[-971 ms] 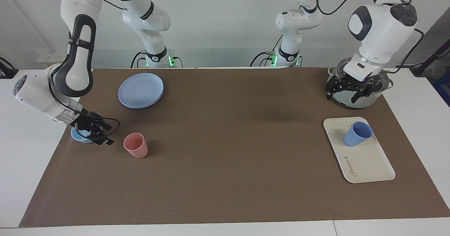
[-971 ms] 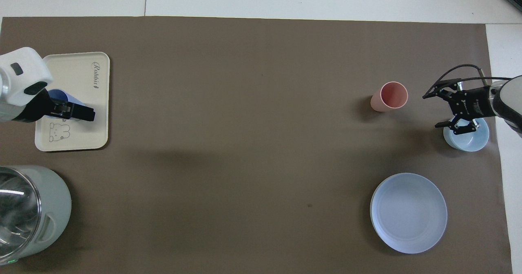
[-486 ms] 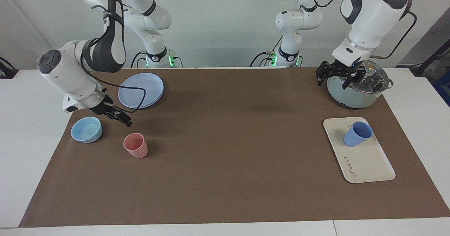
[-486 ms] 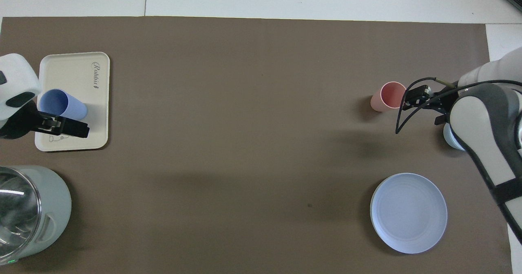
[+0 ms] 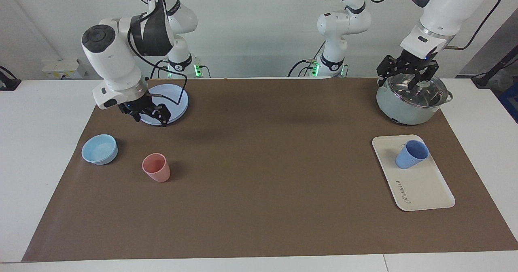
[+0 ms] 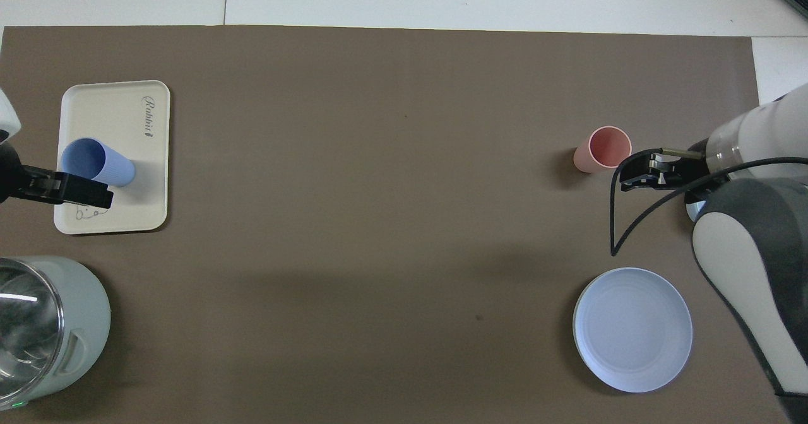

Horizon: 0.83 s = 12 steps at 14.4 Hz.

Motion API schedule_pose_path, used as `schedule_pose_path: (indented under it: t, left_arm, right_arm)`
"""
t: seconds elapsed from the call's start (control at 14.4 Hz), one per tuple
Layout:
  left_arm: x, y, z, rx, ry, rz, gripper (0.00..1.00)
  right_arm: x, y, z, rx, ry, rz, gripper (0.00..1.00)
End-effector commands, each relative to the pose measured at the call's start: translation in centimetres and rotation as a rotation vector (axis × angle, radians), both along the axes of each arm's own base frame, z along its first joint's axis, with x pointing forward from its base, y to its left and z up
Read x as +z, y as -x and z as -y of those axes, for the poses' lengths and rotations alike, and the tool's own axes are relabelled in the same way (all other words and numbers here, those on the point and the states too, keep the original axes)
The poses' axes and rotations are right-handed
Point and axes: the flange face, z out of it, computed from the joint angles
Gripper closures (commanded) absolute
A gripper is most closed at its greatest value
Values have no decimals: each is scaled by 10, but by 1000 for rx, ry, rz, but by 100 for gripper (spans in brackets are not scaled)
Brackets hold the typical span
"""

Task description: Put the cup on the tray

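Observation:
The periwinkle-blue cup (image 5: 411, 154) (image 6: 95, 162) stands on the cream tray (image 5: 425, 187) (image 6: 136, 140), in the half nearer to the robots, with nothing touching it. My left gripper (image 5: 402, 79) (image 6: 88, 192) hangs open and empty in the air over the cream tray. My right gripper (image 5: 150, 117) (image 6: 634, 175) is open and empty, raised near the pink cup. In the overhead view the left gripper covers part of the tray's bear drawing.
A grey-green pot (image 5: 412, 102) (image 6: 44, 323) with a glass lid stands nearer to the robots than the tray. At the right arm's end are a blue plate (image 5: 170, 100) (image 6: 632, 329), a pink cup (image 5: 156, 167) (image 6: 603, 149) and a light-blue bowl (image 5: 99, 149).
Both arms have lifted and drawn back toward the robots. The right gripper left the bowl and now hangs near the pink cup. The left gripper rose over the tray. The cup stayed put.

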Motion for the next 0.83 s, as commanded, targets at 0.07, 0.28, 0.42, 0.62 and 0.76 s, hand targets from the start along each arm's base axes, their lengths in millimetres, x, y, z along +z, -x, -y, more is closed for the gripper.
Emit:
schedule_pose_path:
  t: [0.07,0.28,0.42,0.62,0.76]
  left_arm:
    - [5,-2,-7,8,-1,-18,0]
    - [8,0,-9,10,-4,-13,0]
    - [8,0,-9,13,-4,-10,0]
    - [10,1,-11,15,-4,-11,0]
    - [12,2,-7,7,-7,-11,0]
  right_arm:
    - [48,-1,10,18,21,18,1]
    - [74,-5,17,0,12,17,1]
    - [86,-13,17,1,19,3,0]
    - [83,-11,14,6,17,-20,0]
    - [79,-9,9,16,23,-29,0]
